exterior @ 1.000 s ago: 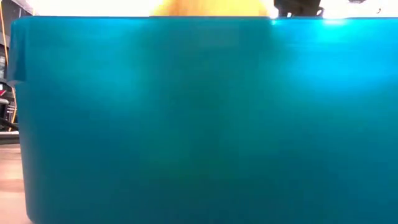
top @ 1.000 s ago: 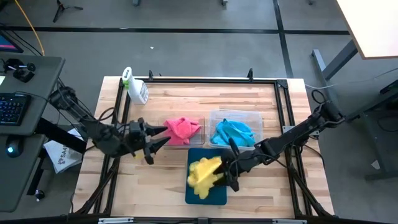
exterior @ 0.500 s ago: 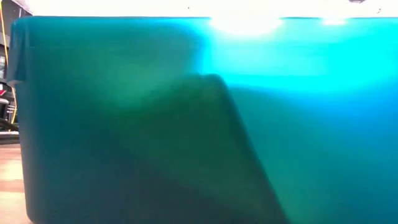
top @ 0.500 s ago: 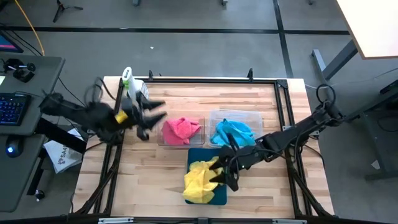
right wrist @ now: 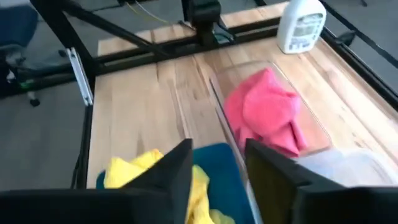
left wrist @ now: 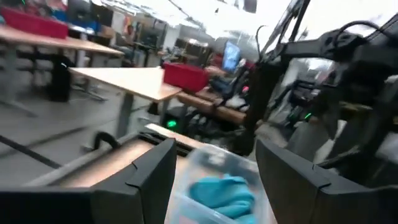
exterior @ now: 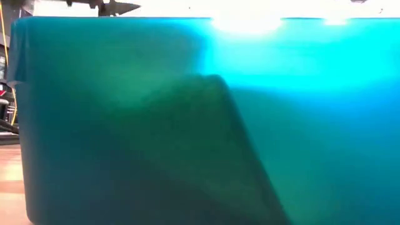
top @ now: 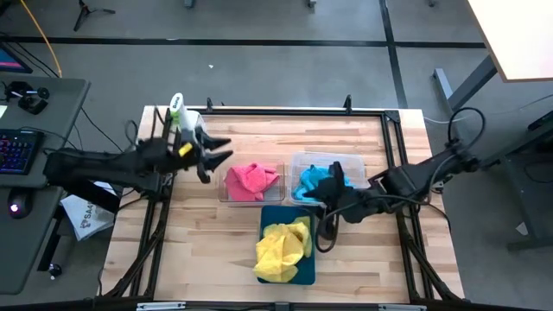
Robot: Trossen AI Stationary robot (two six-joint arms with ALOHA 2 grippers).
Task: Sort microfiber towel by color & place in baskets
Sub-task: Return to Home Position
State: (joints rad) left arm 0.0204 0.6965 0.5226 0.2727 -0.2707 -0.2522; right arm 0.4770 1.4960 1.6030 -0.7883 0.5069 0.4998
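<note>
Three heaps, each in its own bin. Yellow towels (top: 278, 250) lay lengthwise in the tray (top: 304, 273), spilling over its left edge. Behind the tray: pink towel (top: 252, 180), tubbed; blue towel (top: 318, 184), tubbed alongside. Right gripper (top: 327, 206) hung over the tray's rear-right corner, fingers spread, empty. Left gripper (top: 226, 151) was well beyond, by the bottle (top: 185, 121), spread, empty.

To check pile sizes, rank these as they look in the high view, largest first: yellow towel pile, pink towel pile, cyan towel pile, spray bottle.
1. yellow towel pile
2. pink towel pile and cyan towel pile: alike; the right arm covers part of the cyan.
3. spray bottle, smallest.
</note>
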